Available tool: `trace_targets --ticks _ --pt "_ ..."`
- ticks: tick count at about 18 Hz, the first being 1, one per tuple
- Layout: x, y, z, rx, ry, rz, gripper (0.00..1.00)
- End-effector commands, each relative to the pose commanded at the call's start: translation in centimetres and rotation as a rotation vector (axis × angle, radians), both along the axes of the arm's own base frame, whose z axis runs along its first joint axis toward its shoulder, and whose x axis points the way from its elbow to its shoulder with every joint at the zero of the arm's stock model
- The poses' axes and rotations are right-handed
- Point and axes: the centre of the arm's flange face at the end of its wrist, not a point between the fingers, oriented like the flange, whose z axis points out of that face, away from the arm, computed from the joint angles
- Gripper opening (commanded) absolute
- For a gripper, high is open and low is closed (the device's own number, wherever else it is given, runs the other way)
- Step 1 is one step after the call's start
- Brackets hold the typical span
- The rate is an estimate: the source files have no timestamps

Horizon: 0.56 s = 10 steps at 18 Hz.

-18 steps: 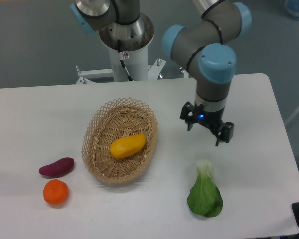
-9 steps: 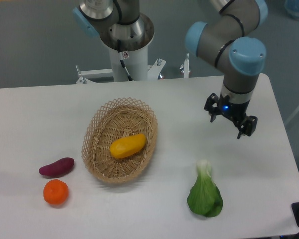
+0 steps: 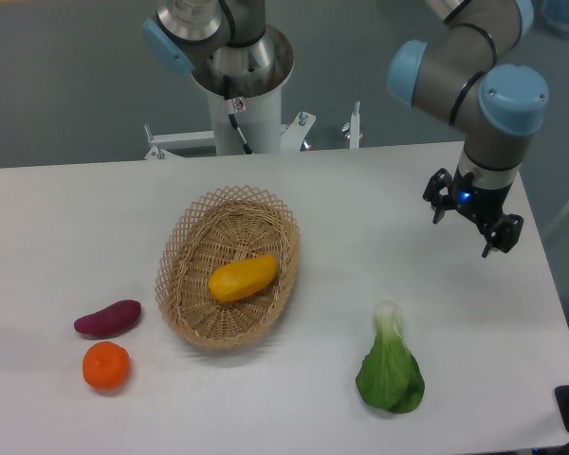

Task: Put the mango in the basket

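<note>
While the basket (image 3: 229, 269) sits mid-table with the mango (image 3: 243, 278) lying inside it, the gripper (image 3: 468, 224) hangs well off at its three o'clock over the table (image 3: 66, 227), fingers apart and holding nothing.

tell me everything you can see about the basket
The basket is an oval of tan wicker, with an open lattice rim flaring outward and a tightly woven bowl and base. It sits flat on the white table, left of centre, its long axis running from near-left to far-right. The yellow-orange mango lies inside on the woven bottom, toward the right side. Nothing else touches it; the end effector hangs far off to its right.
</note>
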Motion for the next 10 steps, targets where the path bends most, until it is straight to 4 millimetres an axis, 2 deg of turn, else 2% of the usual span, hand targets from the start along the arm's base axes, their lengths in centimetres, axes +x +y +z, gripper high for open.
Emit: trace_targets --ticks 10 --pt "0.13 0.07 -0.59 0.000 -0.008 0.006 1.00"
